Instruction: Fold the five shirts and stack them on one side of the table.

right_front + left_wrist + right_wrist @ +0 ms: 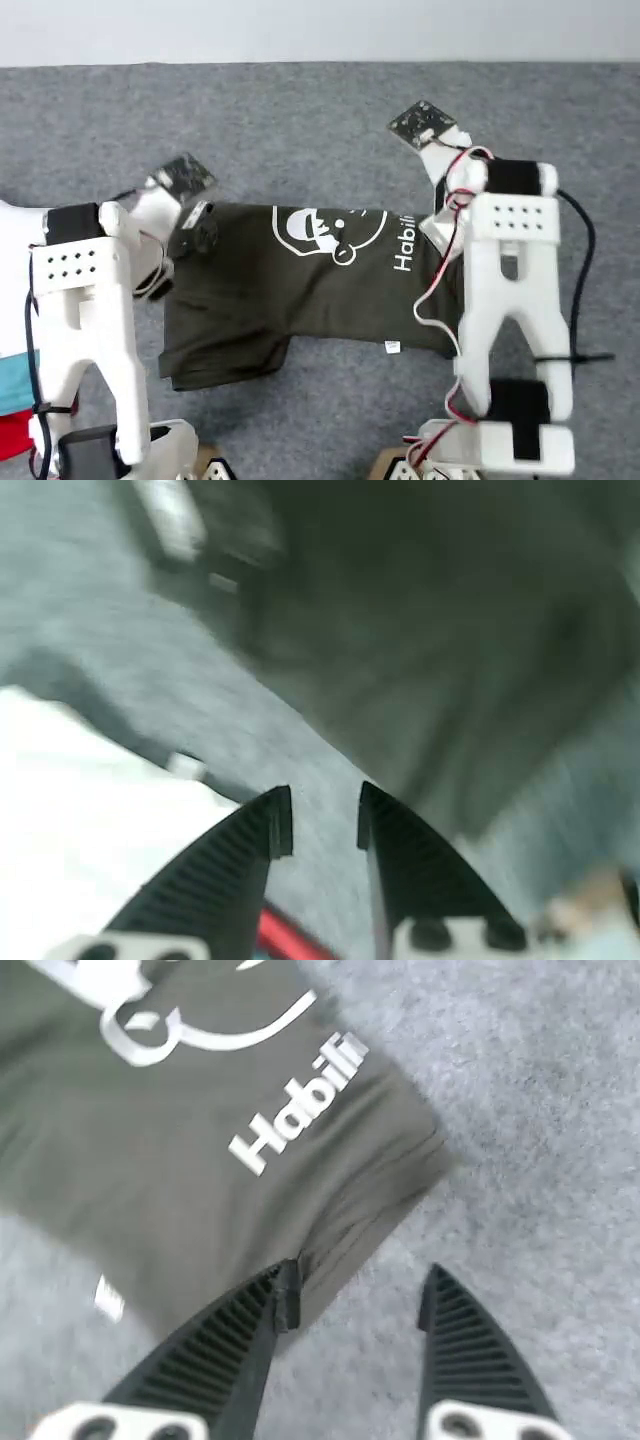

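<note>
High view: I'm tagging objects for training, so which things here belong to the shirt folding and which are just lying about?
Job in hand:
dark shirt
left gripper
right gripper
cloth pile at the table's edge, probably more shirts

Just there:
grey table
black cable by the right arm

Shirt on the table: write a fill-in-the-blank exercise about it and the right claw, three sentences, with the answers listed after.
1. The dark shirt lies on a ___ table.
2. The picture and lettering printed on the shirt are ___.
3. The right claw stands ___, one finger at the shirt's edge, gripping nothing.
Missing words: gray; white; open.
</note>
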